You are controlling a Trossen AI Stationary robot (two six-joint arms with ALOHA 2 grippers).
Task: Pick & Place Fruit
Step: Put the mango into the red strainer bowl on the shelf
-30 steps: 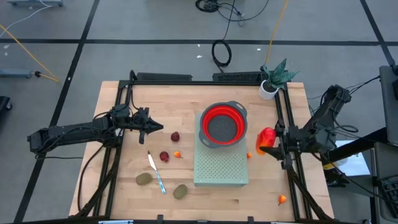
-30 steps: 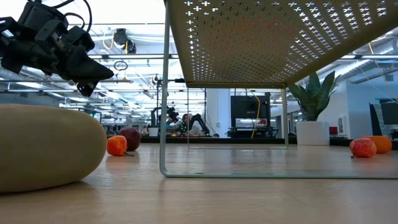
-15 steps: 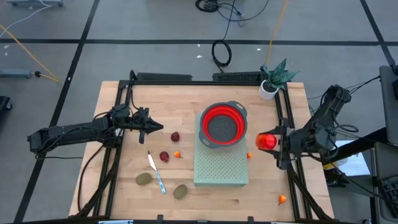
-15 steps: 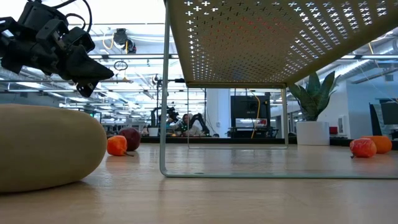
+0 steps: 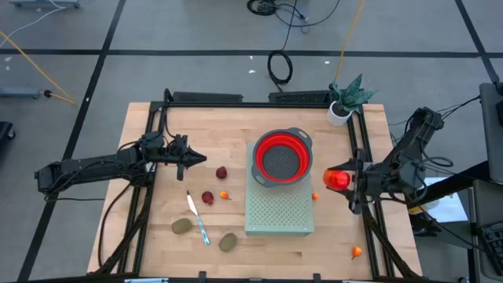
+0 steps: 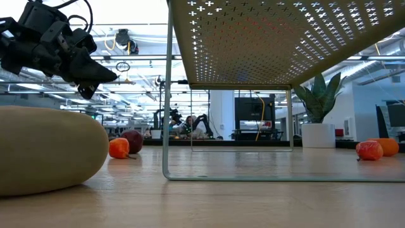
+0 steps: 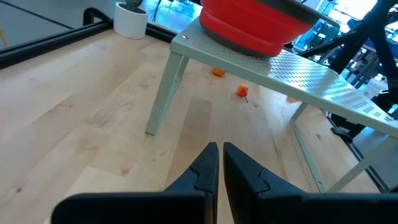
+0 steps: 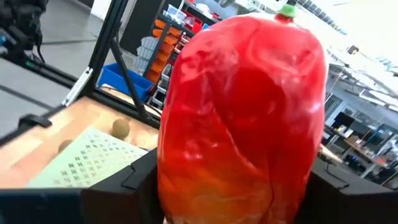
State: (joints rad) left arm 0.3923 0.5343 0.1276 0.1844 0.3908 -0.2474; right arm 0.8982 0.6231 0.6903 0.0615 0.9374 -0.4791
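Now the right gripper point(image 5: 343, 180) has the big red fruit point(image 5: 338, 178) clamped between its fingers, lifted just beside the red bowl point(image 5: 281, 158), likely its target. The left gripper point(image 5: 196, 161), pinched shut and empty, hovers aside.

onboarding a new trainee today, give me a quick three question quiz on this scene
1. True or false: the right end effector holds the red-orange fruit.
2. Multiple choice: the red bowl sits A) on the bare table, B) on the green perforated stand, C) beside the plant.
3. Fill in: the left end effector is shut and holds ____.

Key: 1 true. 2 B. 3 nothing; it hangs over the table's left half, above the dark red balls.
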